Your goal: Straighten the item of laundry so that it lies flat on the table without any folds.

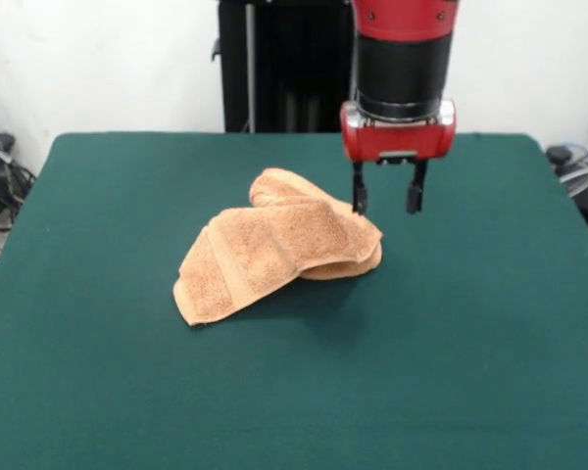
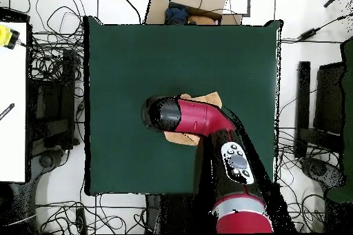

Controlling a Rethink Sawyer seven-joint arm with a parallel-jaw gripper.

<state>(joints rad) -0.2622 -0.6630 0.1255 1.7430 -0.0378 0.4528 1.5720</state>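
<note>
The orange-tan terry towel (image 1: 279,252) lies crumpled and folded over itself near the middle of the dark green table (image 1: 470,343), with its border band showing on the near-left flap. My gripper (image 1: 384,200) hangs open and empty just above the towel's right end, its left finger close to the cloth. In the overhead view the red arm (image 2: 200,118) covers most of the towel (image 2: 210,98), and only small orange edges show; the gripper itself is hidden under the arm there.
The robot's black pedestal (image 1: 284,64) stands at the table's far side. Cables and equipment (image 2: 48,87) lie on the floor around the table. A cardboard box (image 2: 189,1) sits beyond the table's edge opposite the robot.
</note>
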